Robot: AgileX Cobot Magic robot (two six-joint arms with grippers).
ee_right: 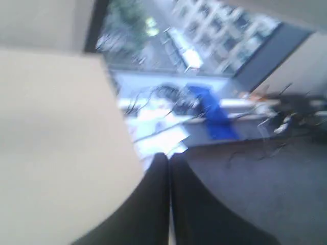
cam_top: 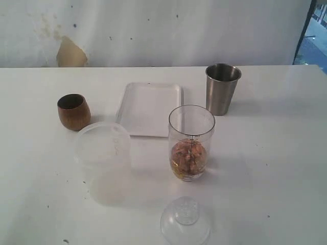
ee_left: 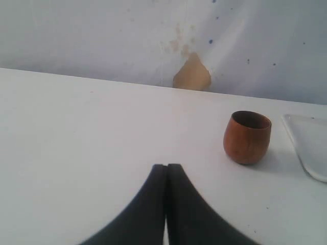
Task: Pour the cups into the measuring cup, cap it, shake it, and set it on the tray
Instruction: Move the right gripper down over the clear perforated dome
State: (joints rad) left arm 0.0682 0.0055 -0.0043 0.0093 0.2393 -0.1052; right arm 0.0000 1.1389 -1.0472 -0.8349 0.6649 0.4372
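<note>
The measuring cup (cam_top: 191,133) seems light, stiff and slippery (clear plastic), so grip mid-wall; the left end effector (ee_left: 166,167) and right end effector (ee_right: 169,157) are pressed together.

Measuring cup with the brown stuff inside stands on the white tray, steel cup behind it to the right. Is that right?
No. The exterior view shows the measuring cup standing on the table, just in front of the tray, not on it. The brown stuff is inside it, and the steel cup is behind it to the right.
</note>
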